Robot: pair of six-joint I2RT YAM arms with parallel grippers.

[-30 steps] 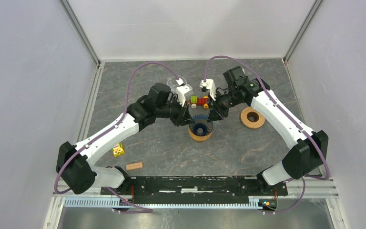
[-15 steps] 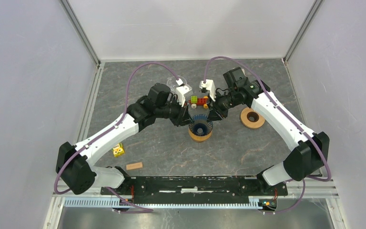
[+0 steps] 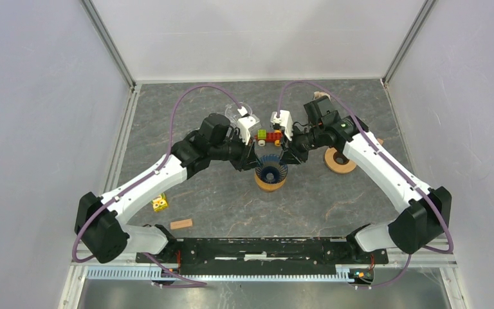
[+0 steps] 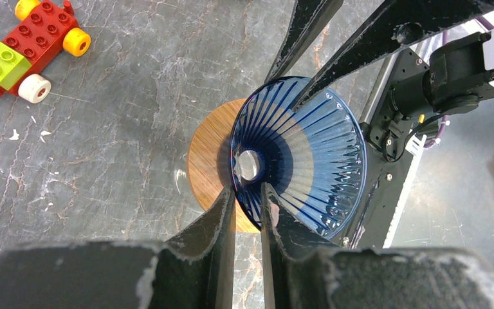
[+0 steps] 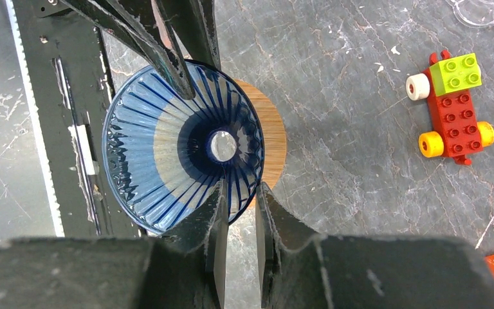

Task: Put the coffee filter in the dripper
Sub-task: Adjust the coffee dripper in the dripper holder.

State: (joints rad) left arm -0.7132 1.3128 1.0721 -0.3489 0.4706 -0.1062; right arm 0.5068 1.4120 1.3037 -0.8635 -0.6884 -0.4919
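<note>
Right arm has swung outward since a second ago: its elbow sits further right and its forearm now crosses the far edge of the wooden ring (image 3: 332, 166). Left arm and dripper unchanged.

Dripper (image 3: 271, 170): dark blue, translucent, ribbed cone with a round hole at the bottom, standing upright on a round wooden base (image 3: 270, 187), mid-surface between the two wrists.

Left claw (image 4: 247, 199): narrow, one finger inside and one outside the cone's rim, pinching the wall. Right claw (image 5: 238, 193): same narrow pinch on the opposite side of the rim. Both sets of fingers reach over the cone's mouth.

Around it: toy brick car (image 3: 269, 136), red with a green brick and yellow and white wheels, just behind the dripper, not touching. Clear plastic piece (image 3: 235, 109) behind the left wrist. Yellow block (image 3: 160, 203) and small wooden block (image 3: 181, 224) near the left arm's base, well apart from the dripper.

Count: one dripper, one car, one ring, one clear piece, two blocks.
</note>
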